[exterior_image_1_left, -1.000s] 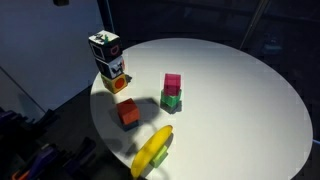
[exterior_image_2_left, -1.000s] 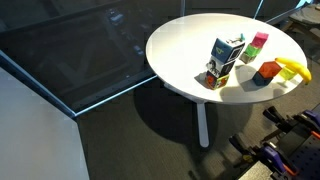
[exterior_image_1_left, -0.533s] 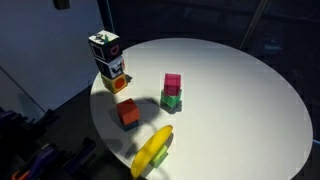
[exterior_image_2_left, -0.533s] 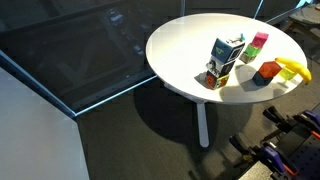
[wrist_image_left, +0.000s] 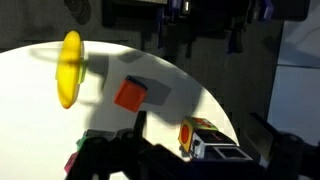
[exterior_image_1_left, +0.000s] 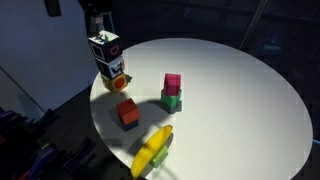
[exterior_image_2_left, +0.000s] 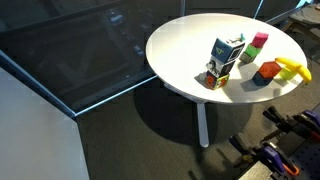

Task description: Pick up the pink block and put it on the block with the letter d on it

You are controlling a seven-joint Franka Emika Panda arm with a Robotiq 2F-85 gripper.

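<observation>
White table (exterior_image_1_left: 240, 90) carries the pink block (exterior_image_1_left: 172, 82) upon a green cube (exterior_image_1_left: 172, 101), well apart from the open hand (exterior_image_1_left: 97, 24) high over the printed cubes (exterior_image_1_left: 108, 57).

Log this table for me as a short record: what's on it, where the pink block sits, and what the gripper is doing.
table: round, white
pink block: on the green block, not yet picked up
top printed cube: on the lower printed cube, near the table's edge; letters unreadable
orange cube: on a dark blue block
yellow object: by the edge
gripper: above the printed cubes, open, holding nothing
</observation>
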